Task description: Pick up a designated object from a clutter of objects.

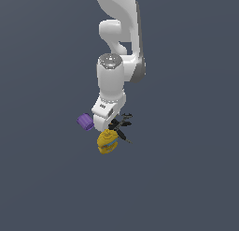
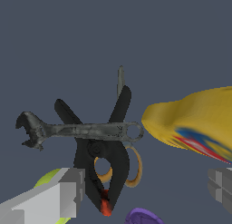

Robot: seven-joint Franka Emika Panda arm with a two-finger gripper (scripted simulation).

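Note:
The designated object [image 2: 121, 107] is a chunky black V-shaped tool with a red spot at its jaw end, lying in the clutter of objects. A grey wrench-like thin tool [image 2: 77, 130] lies across its two arms, and orange-ringed scissors [image 2: 134, 171] sit beneath them. My gripper [image 2: 145, 187] is open, with its grey fingers [image 2: 54, 198] spread wide either side of the tool's jaw end. In the exterior view the gripper [image 1: 108, 121] hangs low over the pile and hides much of it. Only dark tool ends [image 1: 123, 123] stick out beside it.
A yellow mustard bottle [image 2: 195, 119] with a red and blue label lies close beside the tools, also seen in the exterior view as the yellow bottle [image 1: 107, 142]. A purple cylinder [image 1: 85, 122] stands toward the exterior view's left. A yellow-green ball [image 2: 47, 180] peeks from behind one finger.

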